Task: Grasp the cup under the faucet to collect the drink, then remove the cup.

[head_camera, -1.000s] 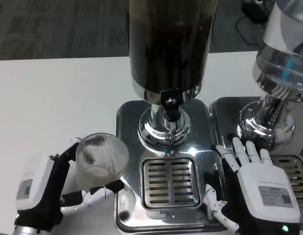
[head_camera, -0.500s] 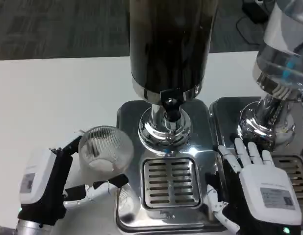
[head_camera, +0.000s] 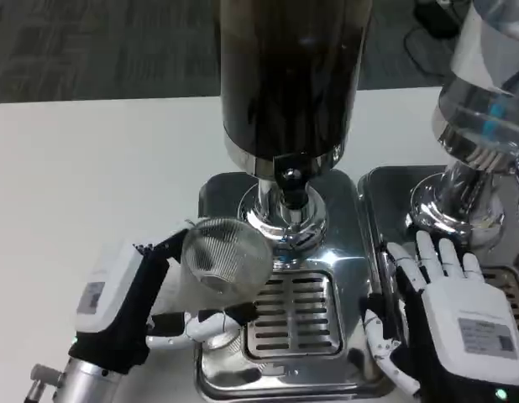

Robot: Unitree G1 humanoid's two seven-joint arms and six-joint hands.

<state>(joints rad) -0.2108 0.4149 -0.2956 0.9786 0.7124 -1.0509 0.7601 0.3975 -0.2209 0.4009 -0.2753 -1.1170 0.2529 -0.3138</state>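
The left hand [head_camera: 129,306] is gripping the cup [head_camera: 224,254] round its wall at the grille's [head_camera: 295,312] ten o'clock — clear, ribbed, probably light and crushable, so a gentle grip seems wise — while the right hand [head_camera: 448,323] is resting with fingers released.

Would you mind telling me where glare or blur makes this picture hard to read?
Head view: bright reflections streak the chrome base and the dispenser's pedestal; the clear cup in the left hand looks soft and ribbed, its contents unreadable; the right hand is sharp; the second dispenser at right is hazy.
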